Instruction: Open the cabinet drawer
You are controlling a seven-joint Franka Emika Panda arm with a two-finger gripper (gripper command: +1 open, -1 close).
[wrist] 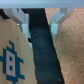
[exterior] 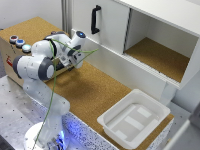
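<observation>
In the wrist view, the black bar handle (wrist: 42, 50) of the cabinet drawer runs straight between my fingertips (wrist: 20, 19). The gripper (wrist: 38, 20) is closed on the bar, a finger pressed against each side. Light plywood with a blue printed mark (wrist: 12, 57) lies on one side of the handle and cork (wrist: 70, 45) on the other. In the exterior view, the gripper (exterior: 71, 61) points down at the low cork-topped box (exterior: 30, 27) at the exterior view's left. My arm hides the drawer front there.
A tall white cabinet door with a vertical black handle (exterior: 95, 19) stands behind the arm. An open compartment with a cork floor (exterior: 155, 55) is at the exterior view's right. A white plastic tub (exterior: 134, 119) sits at the front right. Three coloured buttons (exterior: 20, 43) top the box.
</observation>
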